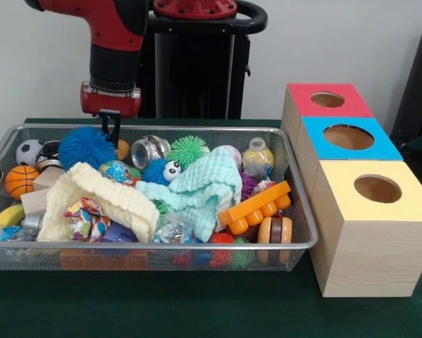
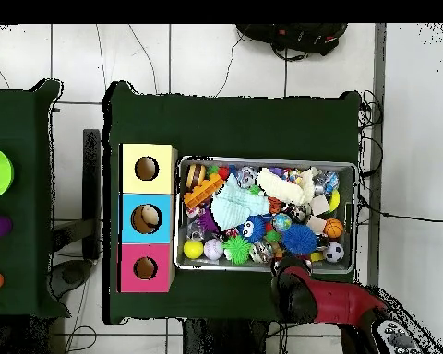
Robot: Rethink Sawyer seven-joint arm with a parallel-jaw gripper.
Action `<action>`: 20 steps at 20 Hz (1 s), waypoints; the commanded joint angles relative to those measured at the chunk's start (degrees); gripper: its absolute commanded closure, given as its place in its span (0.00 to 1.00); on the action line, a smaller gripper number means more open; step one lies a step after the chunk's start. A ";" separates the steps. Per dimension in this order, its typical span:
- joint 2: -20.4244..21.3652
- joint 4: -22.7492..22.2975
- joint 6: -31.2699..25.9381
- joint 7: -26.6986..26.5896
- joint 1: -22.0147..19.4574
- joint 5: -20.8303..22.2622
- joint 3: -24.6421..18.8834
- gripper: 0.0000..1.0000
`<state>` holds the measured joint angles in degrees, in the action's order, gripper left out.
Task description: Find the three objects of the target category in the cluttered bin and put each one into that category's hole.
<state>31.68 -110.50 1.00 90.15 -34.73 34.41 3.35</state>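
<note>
The wire-mesh bin (image 1: 147,246) is on the green table, full of mixed toys; it also shows in the overhead view (image 2: 350,166). No tan-brown plush animal shows; it may be hidden under the clutter. A blue fuzzy thing with a googly eye (image 1: 165,170) lies mid-bin. The red-topped box's round hole (image 1: 327,99) is the farthest of the three, to the right of the bin; it also shows in the overhead view (image 2: 145,268). My gripper (image 1: 112,129) hangs at the bin's far left rim, just above a blue spiky ball (image 1: 87,146). The arm (image 2: 304,288) hides it from overhead.
A cream knitted cloth (image 1: 91,197) and a mint one (image 1: 196,186) cover much of the bin. A green spiky ball (image 1: 189,150), an orange brick (image 1: 256,206), a basketball (image 1: 20,181) and a soccer ball (image 1: 29,151) lie around them. The blue-topped (image 1: 348,137) and yellow-topped (image 1: 376,189) boxes stand nearer.
</note>
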 commanded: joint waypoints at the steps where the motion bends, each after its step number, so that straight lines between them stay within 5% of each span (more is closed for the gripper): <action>1: -4.63 -6.51 -16.09 -0.12 -1.90 -0.30 -5.08 1.00; 3: -5.10 -6.81 -16.29 -0.48 -3.70 -0.25 -6.92 1.00; 4: -5.24 -6.76 -16.55 -0.62 -4.33 0.12 -7.69 0.00; 20: -5.48 -6.29 -17.21 -0.47 -3.99 1.65 -7.71 0.00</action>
<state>31.64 -111.78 -3.03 90.15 -38.82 34.43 -1.59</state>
